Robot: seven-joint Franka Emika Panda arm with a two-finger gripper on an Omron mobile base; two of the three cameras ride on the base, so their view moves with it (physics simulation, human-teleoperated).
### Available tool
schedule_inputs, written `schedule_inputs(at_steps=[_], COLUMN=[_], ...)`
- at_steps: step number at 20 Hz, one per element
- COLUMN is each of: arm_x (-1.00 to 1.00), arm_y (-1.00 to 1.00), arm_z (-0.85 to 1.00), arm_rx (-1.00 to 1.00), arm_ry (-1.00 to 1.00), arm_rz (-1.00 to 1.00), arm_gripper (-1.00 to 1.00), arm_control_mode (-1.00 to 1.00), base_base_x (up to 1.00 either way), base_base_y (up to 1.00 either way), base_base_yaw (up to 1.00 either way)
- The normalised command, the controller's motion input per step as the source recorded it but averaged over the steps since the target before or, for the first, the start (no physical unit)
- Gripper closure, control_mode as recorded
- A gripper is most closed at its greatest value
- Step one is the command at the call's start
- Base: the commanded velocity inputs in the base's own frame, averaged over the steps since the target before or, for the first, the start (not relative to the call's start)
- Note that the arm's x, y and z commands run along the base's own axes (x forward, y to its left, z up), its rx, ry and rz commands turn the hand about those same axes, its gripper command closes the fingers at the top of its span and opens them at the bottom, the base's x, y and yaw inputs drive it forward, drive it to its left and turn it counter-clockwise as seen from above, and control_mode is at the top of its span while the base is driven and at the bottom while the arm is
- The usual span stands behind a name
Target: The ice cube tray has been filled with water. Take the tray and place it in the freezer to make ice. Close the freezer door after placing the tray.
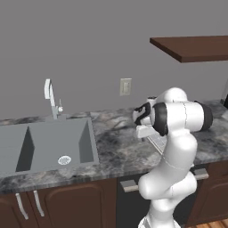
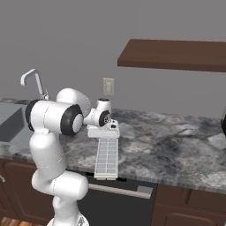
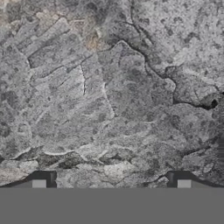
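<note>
The flat white rectangular ice cube tray (image 2: 107,156) is held up above the grey marbled stone counter (image 2: 176,141), its long axis running from front edge toward the wall, while the two-finger gripper (image 3: 111,181) is spread wide, holding its far end.

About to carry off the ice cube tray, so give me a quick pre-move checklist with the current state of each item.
1. Gripper width: ok, fingertips stand wide apart in the hand view.
2. Tray held: ok, though only marbled counter shows between the fingertips.
3. Ice cube tray reachable: ok, already in the gripper, held over the counter.
4. Gripper lined up on the tray: ok, though the hand view shows bare stone.
5. Water level in the cells: cannot tell.
6. Freezer door open: cannot tell.
</note>
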Motion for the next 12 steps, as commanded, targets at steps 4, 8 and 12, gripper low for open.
schedule_inputs(at_steps=[4,8,12], arm_x=[-0.84,0.00,0.50], arm_y=[-0.51,-0.21,0.00], arm_z=[-0.10,0.00,0.00], arm_rx=[0.00,0.00,0.00], arm_ry=[0.00,-0.06,-0.22], arm_rz=[0.00,0.00,0.00], arm_gripper=[-1.00,-1.00,-1.00], arm_control_mode=[-1.00,-1.00,-1.00], base_base_x=[0.00,0.00,0.00], base_base_y=[0.00,0.00,0.00], base_base_yaw=[0.00,0.00,0.00])
